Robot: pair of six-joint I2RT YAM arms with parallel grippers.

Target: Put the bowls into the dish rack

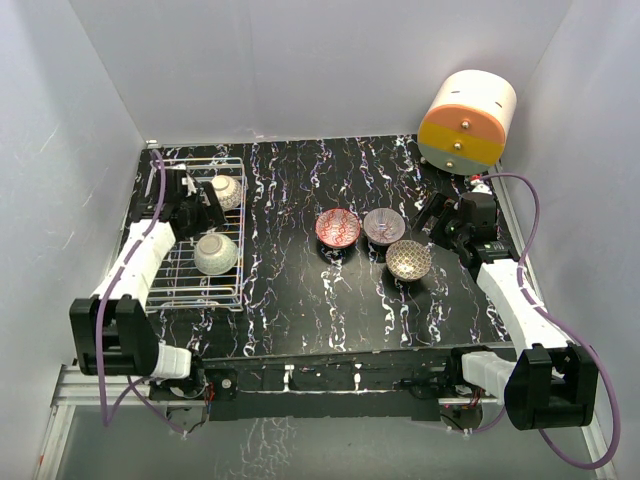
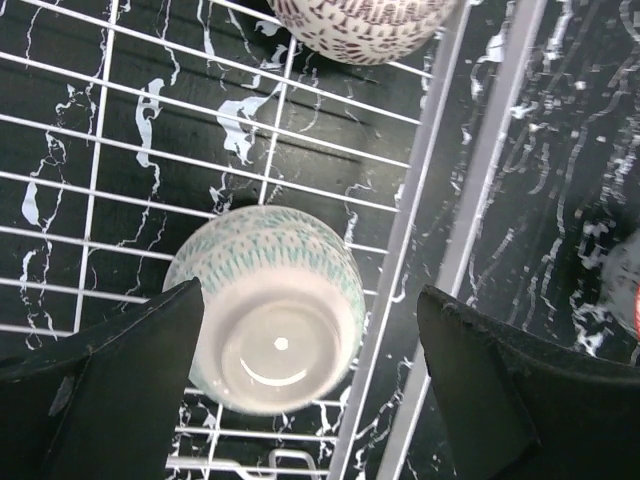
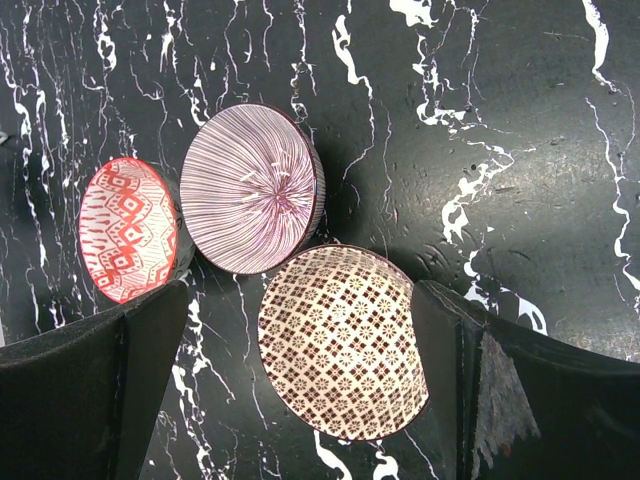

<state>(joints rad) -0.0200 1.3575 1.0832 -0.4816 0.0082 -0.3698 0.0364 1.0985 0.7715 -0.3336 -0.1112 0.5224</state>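
Between my spread left jaws, a pale green bowl (image 2: 272, 310) sits upside down in the dish rack (image 2: 414, 200). One finger (image 2: 120, 400) is just beside its wall, and the other stands apart over the rack's side rail. Open grid separates it from a second overturned bowl (image 2: 360, 22) ahead. My right jaws, also spread, straddle the brown-gold bowl (image 3: 345, 340) on the table (image 3: 520, 150). The purple bowl (image 3: 252, 188) lies just ahead, the red bowl (image 3: 128, 243) ahead-left.

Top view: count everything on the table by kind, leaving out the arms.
Bowls: 5
Rack: 1
Cylinder: 1
Total: 7
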